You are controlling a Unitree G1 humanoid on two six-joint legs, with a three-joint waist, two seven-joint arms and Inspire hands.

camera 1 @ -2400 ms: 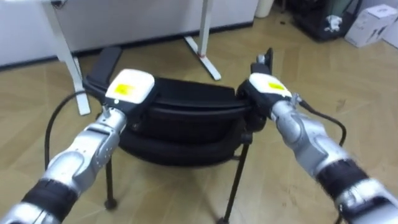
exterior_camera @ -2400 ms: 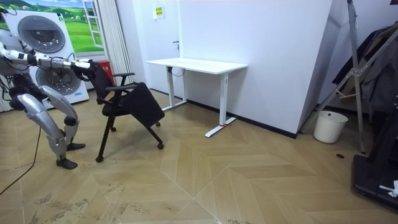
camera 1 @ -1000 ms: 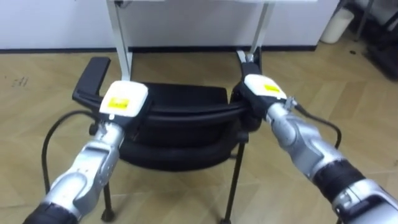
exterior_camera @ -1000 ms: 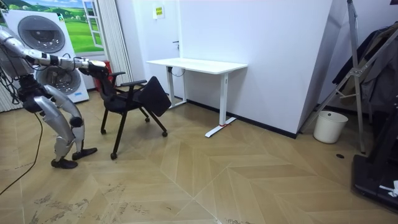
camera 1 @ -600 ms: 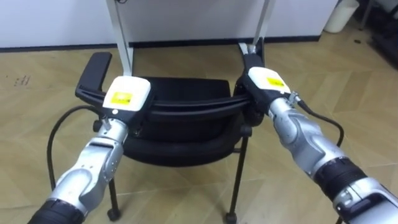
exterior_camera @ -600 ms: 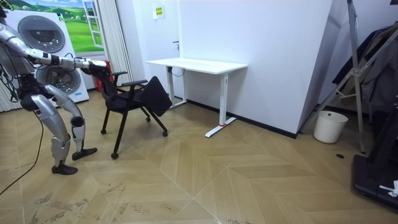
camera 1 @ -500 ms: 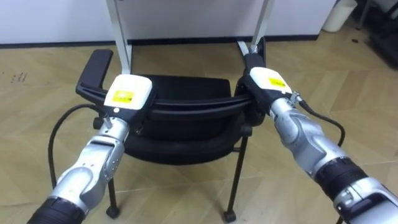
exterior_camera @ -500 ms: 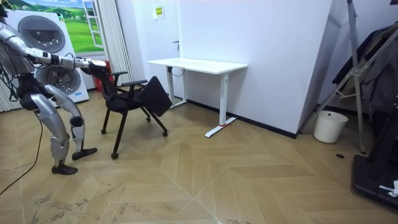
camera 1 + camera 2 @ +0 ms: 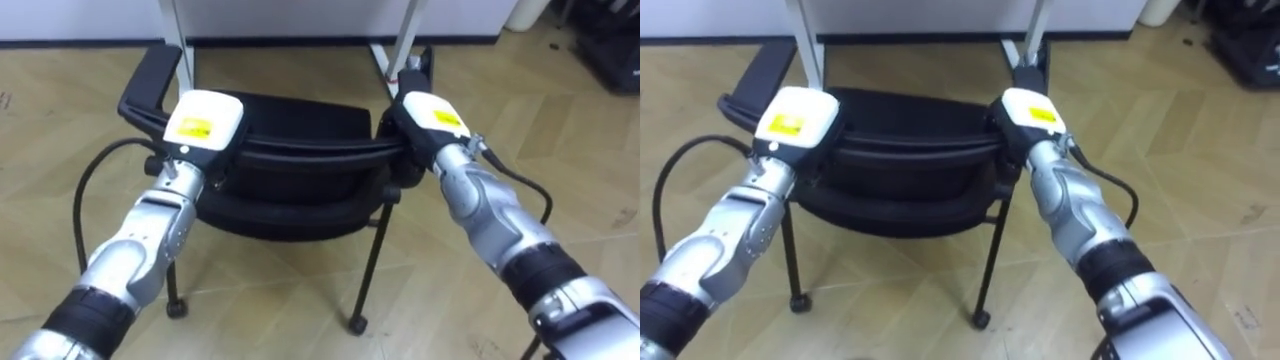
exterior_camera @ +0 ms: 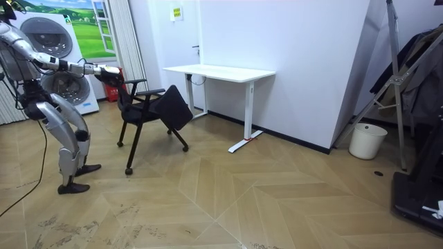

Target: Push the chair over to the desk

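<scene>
Your left hand [image 9: 203,124] and right hand [image 9: 432,114] rest on the back rail of the chair [image 9: 290,205], one at each end. Its seat lies just beyond them. You cannot tell whether either hand grips.

bright, diffuse indoor light, even across the room. faint soft shadows lie on the wood floor [image 10: 277,200] beneath the chair [image 10: 169,107]. white wall [image 10: 304,62] uniformly lit.
</scene>
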